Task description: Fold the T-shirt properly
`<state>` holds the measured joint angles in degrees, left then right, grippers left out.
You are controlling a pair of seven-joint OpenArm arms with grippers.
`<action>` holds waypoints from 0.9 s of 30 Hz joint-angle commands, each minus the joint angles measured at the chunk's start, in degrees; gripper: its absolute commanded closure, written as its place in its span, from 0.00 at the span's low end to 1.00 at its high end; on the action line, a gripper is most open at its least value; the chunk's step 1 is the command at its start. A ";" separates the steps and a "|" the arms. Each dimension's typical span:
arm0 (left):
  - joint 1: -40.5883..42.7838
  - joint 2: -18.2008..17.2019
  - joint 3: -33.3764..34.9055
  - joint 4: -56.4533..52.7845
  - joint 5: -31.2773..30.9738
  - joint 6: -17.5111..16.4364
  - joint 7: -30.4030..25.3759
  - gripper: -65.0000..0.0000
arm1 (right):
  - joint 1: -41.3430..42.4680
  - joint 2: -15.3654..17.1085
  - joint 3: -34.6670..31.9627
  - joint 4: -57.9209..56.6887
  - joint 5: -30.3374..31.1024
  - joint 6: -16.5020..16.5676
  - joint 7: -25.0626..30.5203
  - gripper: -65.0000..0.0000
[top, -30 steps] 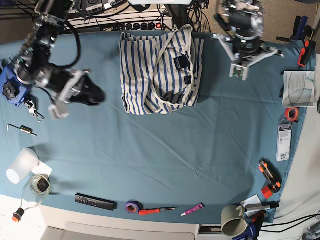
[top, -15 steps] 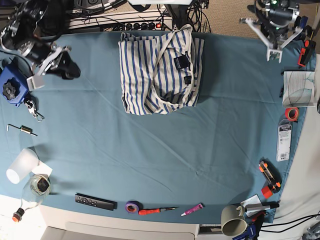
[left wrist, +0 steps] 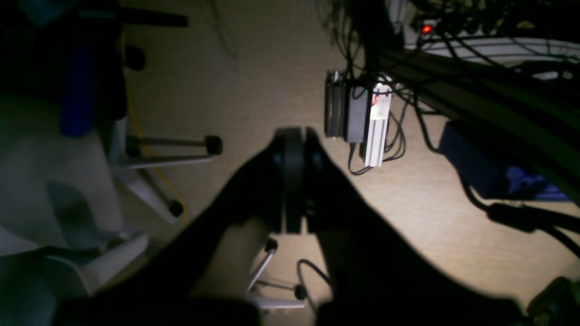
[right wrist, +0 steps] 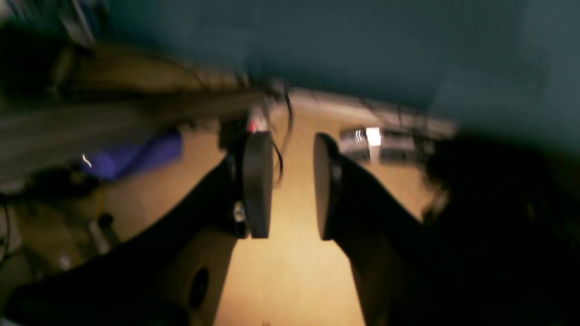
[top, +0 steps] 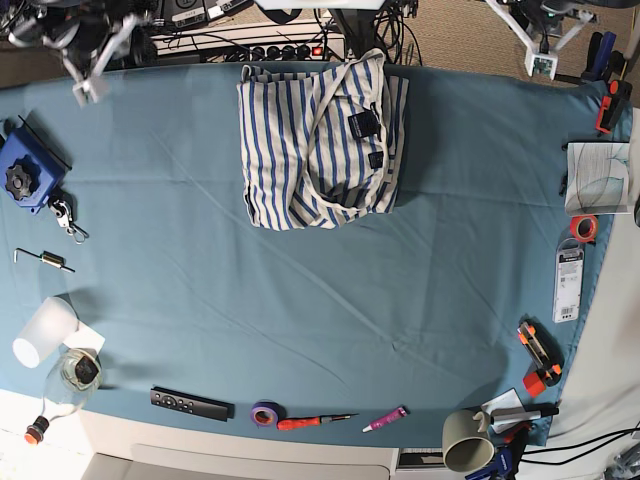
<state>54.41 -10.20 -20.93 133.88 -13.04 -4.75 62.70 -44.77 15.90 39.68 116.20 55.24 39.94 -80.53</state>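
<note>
1. Teal cloth covers the table (top: 300, 300) in the base view, and the T-shirt (top: 320, 140) lies folded into a compact bundle at the far middle edge, white with thin blue stripes, two small dark neck labels (top: 362, 124) showing on top; their writing is too small to read.
2. Same view, containers: a grey-green mug (top: 464, 440) lies on its side at the near right corner, and I cannot tell whether anything is in it. A white cup (top: 42, 332) lies tipped at the near left, just beside a clear glass bottle (top: 68, 378).
3. Same view, small things along the near edge: a black remote (top: 190, 404), a purple tape roll (top: 265, 412), a red-handled tool (top: 312, 421) and a pink marker (top: 385, 419). A packaged item (top: 568, 282) lies at the right edge; its print is unreadable.
4. Same view, my arms: my right gripper (top: 95, 55) is up at the far left corner and my left gripper (top: 541, 40) at the far right corner, both well apart from the shirt.
5. Left wrist view: my left claw (left wrist: 293, 181) has its pads pressed flat together with nothing between them, over beige floor (left wrist: 253, 86), cables and a small dark box (left wrist: 358, 118).
6. Right wrist view, blurred: my right claw (right wrist: 293, 183) stands partly apart, a clear gap between the two pads (right wrist: 257, 181), holding nothing. The shirt is not in either wrist view.
</note>
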 commanded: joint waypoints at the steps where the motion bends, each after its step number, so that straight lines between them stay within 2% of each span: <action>1: 1.07 -0.28 -0.26 -0.26 -0.20 0.15 -0.61 1.00 | -1.79 0.61 0.39 0.68 -0.66 0.06 0.53 0.75; 8: 0.66 -0.26 -0.24 -10.97 -0.28 0.11 -2.78 1.00 | -6.71 -1.11 -2.19 0.24 -6.27 0.06 0.53 0.75; 12: -0.37 -0.22 -0.24 -18.84 -0.28 -2.16 -4.76 1.00 | -7.28 -1.09 -8.83 -3.80 -10.12 0.06 0.53 0.75; 15: -2.34 -0.11 -0.24 -24.90 -0.26 -3.37 -4.92 1.00 | -7.04 -0.48 -15.50 -9.55 -17.40 0.06 0.53 0.75; 20: -6.34 -0.13 -0.24 -33.99 -0.22 -4.35 -8.00 1.00 | -3.37 1.44 -25.14 -21.31 -28.79 0.06 8.00 0.75; 25: -10.73 -0.13 -0.24 -42.84 2.49 -4.35 -13.05 1.00 | 3.61 1.90 -31.32 -34.97 -34.91 0.04 13.79 0.75; 27: -12.68 -0.13 -0.24 -46.99 3.74 -4.39 -16.11 1.00 | 6.88 1.88 -33.09 -41.16 -36.68 -1.18 17.07 0.75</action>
<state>40.95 -9.91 -20.99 86.17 -9.47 -9.06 45.95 -37.45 17.12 6.35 74.35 18.50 38.61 -62.85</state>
